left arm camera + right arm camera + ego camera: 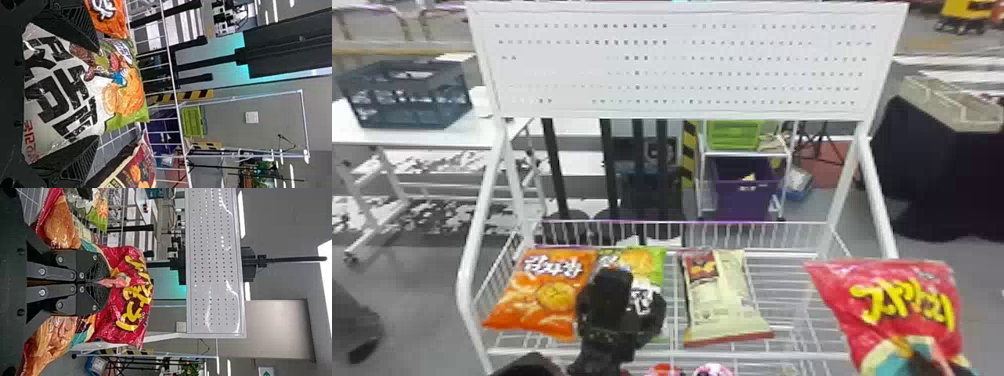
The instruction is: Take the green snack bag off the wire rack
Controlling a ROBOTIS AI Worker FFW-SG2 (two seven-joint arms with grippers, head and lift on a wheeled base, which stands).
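Red bag [907,295] pinched in right gripper [924,364], left gripper [635,290] spread around green snack bag [649,262], long axis rearward

First snack bag [519,310]: left on wire rack [762,356]
Second bag [655,260]: just right
Third bag [719,312]: farther right
Fourth bag [892,285]: rightmost

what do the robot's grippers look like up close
Both are mainly black. The left gripper has wedge-shaped fingers with ribbed surfaces. The right gripper shows round silvery screws, dark grey link bars and finely ridged fingertips.
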